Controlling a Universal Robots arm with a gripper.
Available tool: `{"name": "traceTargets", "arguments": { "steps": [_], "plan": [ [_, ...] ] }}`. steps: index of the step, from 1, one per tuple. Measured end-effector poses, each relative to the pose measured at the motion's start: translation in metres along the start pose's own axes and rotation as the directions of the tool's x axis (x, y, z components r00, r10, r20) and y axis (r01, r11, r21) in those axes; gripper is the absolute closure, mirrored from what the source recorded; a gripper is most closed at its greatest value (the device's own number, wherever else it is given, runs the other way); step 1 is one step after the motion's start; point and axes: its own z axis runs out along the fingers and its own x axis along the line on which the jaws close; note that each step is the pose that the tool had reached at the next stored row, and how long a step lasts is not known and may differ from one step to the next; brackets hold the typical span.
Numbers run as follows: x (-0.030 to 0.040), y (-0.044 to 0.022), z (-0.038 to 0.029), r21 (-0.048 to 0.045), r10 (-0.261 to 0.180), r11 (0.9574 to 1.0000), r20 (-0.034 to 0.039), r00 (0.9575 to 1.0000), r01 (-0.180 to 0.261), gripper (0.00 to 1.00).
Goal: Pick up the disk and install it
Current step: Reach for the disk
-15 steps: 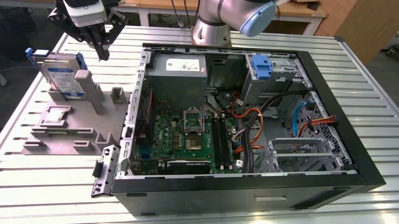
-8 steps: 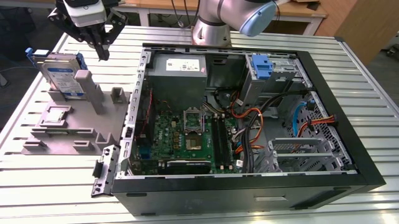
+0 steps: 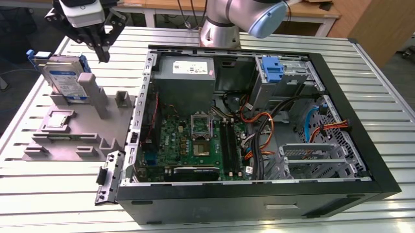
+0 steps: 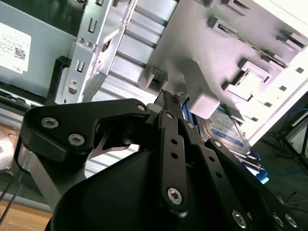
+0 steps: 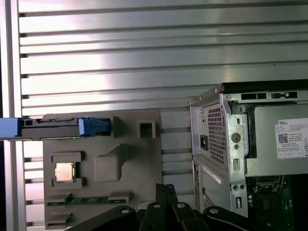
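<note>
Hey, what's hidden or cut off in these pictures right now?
Exterior view: part of the disk, behind the grey post.
Second wrist view: much of the disk, behind the tool.
First wrist view: the disk is edge-on and runs off the picture's edge; its label face is hidden.

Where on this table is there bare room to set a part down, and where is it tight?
Bare table slats lie between the grey fixture and the table's near edge, to the exterior view's left of the computer case. It is crowded inside the case, which is full of cables, and around the disk near the claw.
</note>
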Motion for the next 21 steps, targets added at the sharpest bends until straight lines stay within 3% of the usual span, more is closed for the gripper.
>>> {"name": "traceTargets", "arguments": {
  "steps": [4, 21],
  "plan": [
    [0.0067, 0.0018, 0.0000, -0.0006, 0.000, 1.0000, -0.0006, 1.0000, 0.000, 0.90],
    [0.0141, 0.0016, 0.0005, -0.0011, 0.000, 1.0000, -0.0010, 1.0000, 0.000, 0.90]
  ]
}}
